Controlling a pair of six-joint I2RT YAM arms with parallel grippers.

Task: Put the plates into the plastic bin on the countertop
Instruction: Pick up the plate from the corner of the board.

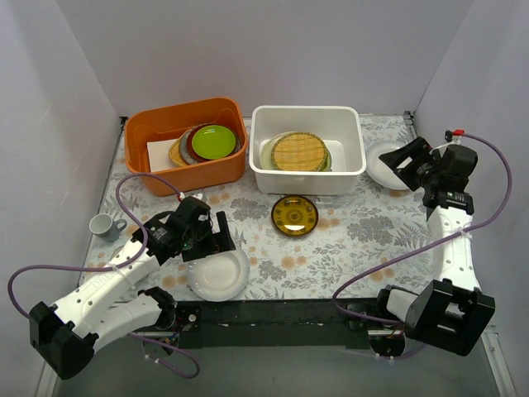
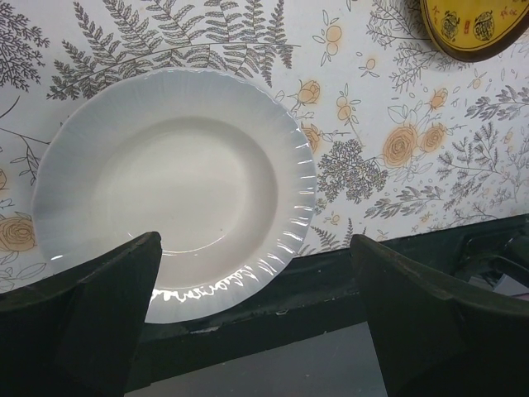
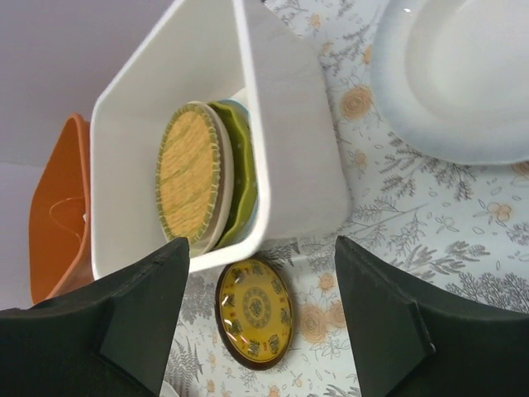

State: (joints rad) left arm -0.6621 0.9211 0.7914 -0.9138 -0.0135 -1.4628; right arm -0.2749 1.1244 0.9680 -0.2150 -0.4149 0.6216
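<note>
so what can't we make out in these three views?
- Top view: plates beneath the woven yellow round plate in the white plastic bin. It covers them, so the count is unclear.
- Plain white round plate right of the bin: in the top view the right gripper overlaps it, and the right wrist frame edge crops it.
- Fluted white plate: in the left wrist view, fingers hide part of its near rim.

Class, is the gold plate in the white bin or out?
Out: the gold plate lies on the countertop, just before the bin.
</note>
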